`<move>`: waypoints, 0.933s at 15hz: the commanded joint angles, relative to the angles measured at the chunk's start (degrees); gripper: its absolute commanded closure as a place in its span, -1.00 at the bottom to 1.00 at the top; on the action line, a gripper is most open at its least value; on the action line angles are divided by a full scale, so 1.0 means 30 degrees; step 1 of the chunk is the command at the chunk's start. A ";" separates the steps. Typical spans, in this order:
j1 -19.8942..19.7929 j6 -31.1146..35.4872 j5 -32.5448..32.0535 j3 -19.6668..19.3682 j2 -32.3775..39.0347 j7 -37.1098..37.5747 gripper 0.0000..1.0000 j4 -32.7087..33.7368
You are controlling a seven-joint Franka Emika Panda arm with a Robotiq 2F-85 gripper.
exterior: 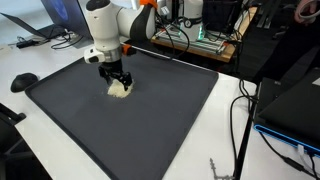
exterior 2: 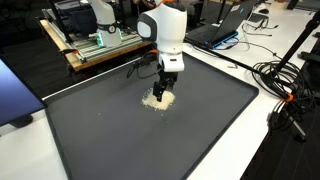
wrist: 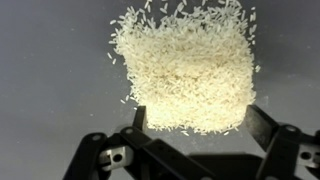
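Black fingers (wrist: pixel 140 120) of the tool (wrist: pixel 198 118) fill the bottom of the wrist view. They are spread wide with nothing pinched between them, and they frame the near edge of a heap of rice (wrist: pixel 185 68). Their tips stand on either side of the heap's lower border; whether they touch the grains cannot be told. The rice lies in a flattened, roughly square patch on a dark grey mat (wrist: pixel 50 90), with loose grains scattered along its upper and side edges.

In both exterior views the white arm (exterior: pixel 105 25) (exterior 2: pixel 165 30) bends down over the mat. The tool (exterior: pixel 117 80) (exterior 2: pixel 164 88) hangs just above the pale heap (exterior: pixel 119 90) (exterior 2: pixel 157 101), which shows partly from under it.

The mat (exterior: pixel 150 125) (exterior 2: pixel 150 140) covers most of the white worktop (exterior: pixel 232 150) (exterior 2: pixel 275 150). The heap sits in the part of it closer to the arm's base, well apart from every edge. Open mat stretches on all sides of the rice, widest toward the cameras in both exterior views.

Everything else stands off the mat. Black cables (exterior 2: pixel 275 78) (exterior: pixel 240 115) trail across the worktop just beside one mat edge. A small black rounded object (exterior: pixel 24 81) rests near a mat corner. A wooden bench (exterior 2: pixel 95 48) loaded with electronics stands behind the arm, and a laptop (exterior 2: pixel 225 25) stands on the worktop beyond the mat's far edge.
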 commanded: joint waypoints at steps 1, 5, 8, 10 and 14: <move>-0.0493 0.0377 0.0748 0.0309 0.0275 -0.1091 -1.00 -0.0051; -0.0741 0.0284 0.0941 0.0419 0.0440 -0.1563 -1.00 -0.0021; -0.0885 0.0088 0.0974 0.0496 0.0622 -0.1950 -1.00 0.0150; -0.1004 0.0025 0.1074 0.0614 0.0705 -0.2270 -1.00 0.0264; -0.1157 -0.0352 0.1180 0.0775 0.0823 -0.2870 -0.47 0.0516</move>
